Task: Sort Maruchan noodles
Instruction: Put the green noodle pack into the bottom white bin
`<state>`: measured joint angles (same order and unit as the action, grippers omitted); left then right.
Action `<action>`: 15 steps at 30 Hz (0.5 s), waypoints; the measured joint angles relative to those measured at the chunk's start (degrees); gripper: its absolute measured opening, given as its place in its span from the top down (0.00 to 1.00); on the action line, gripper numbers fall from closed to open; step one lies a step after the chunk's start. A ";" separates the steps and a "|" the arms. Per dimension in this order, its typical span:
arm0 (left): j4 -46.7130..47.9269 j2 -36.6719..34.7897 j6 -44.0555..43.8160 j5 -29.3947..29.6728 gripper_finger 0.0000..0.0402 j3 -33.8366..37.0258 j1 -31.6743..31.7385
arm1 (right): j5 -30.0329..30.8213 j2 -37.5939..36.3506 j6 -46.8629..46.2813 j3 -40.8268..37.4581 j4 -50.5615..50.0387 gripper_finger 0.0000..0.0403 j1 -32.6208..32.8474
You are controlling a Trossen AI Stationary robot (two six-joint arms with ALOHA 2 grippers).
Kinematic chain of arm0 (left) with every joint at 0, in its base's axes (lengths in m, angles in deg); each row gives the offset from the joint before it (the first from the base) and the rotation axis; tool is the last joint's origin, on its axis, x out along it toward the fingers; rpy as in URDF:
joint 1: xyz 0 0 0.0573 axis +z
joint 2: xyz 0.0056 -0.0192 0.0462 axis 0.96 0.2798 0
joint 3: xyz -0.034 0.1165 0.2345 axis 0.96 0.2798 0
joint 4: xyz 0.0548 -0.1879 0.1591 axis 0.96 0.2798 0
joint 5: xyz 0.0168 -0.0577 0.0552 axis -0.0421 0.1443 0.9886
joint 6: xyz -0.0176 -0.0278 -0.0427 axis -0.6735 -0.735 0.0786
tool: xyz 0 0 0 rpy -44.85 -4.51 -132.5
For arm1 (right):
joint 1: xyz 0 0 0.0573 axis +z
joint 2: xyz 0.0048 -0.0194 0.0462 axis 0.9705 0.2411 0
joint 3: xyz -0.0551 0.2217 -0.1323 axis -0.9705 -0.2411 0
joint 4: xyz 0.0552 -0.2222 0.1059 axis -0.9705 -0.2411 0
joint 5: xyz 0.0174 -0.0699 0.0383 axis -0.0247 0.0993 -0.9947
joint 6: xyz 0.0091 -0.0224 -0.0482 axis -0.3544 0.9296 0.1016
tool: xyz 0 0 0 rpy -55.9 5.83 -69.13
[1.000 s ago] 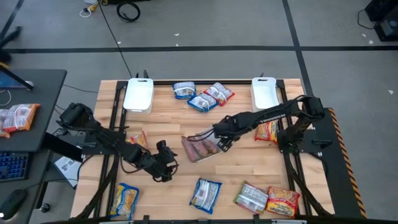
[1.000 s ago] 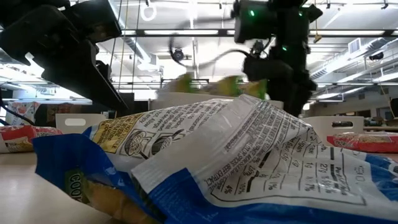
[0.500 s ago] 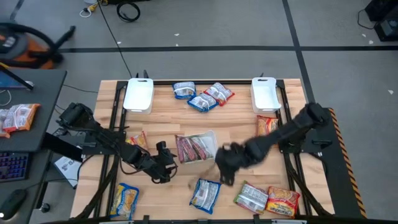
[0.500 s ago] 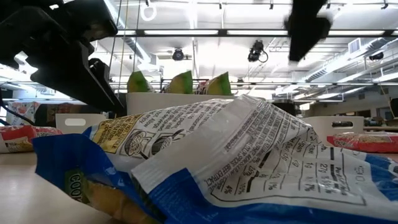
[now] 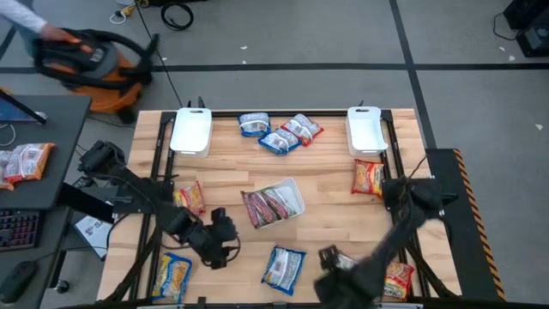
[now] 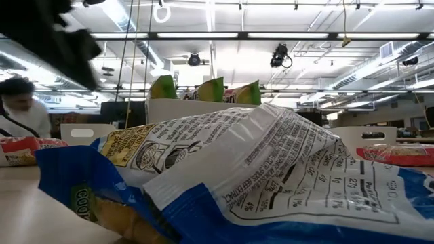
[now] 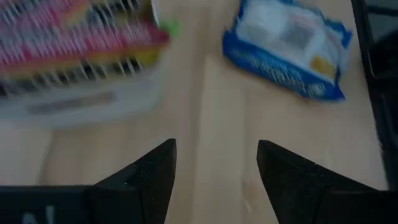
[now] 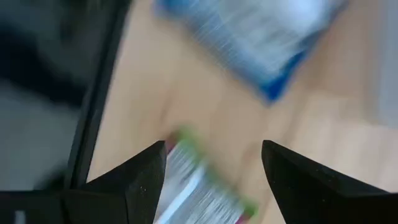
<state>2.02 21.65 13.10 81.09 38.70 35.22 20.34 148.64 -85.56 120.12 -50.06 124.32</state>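
from where i sat, the table (image 5: 326,206) carried two white trays along its far edge, the left tray (image 5: 190,131) and the right tray (image 5: 365,129), and as far as i could make out from above neither held a packet. between them lay a cluster of three packets (image 5: 279,133), blue-white with one reddish, touching or overlapping. a third white tray holding packets with red-pink stripes (image 5: 273,203) sat near the middle of the table. an orange-yellow packet (image 5: 368,178) lay just in front of the right tray, and another orange one (image 5: 190,197) lay on the left side beside the left arm. along the near edge i had a yellow packet (image 5: 172,276) at the left, a blue-white packet (image 5: 283,266) in the middle, and an orange-red packet (image 5: 397,280) at the right, partly under the right arm.

the left gripper (image 5: 220,243) hung over bare wood between the striped packets and the blue-white one, its fingers (image 7: 152,177) spread with nothing between them. the right gripper (image 5: 328,260) was low at the near edge, just right of the blue-white packet; its fingers (image 8: 146,180) stood apart and empty above a silvery-green packet (image 8: 199,186), which was too smeared for me to read.

off the table, a person (image 5: 21,19) stood by an orange vacuum (image 5: 86,60).
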 joint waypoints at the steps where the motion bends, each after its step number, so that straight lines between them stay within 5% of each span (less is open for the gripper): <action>1: 1.41 0.00 -1.85 -0.04 0.44 0.00 -1.04 | -0.11 1.22 0.78 0.48 -1.92 0.33 1.18; 15: 3.06 0.02 -12.72 2.76 0.44 0.02 -9.40 | -9.98 11.56 12.96 1.31 -5.32 0.35 5.06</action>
<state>5.08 21.68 0.39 83.85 38.72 25.83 10.36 160.19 -72.60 121.43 -55.38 129.38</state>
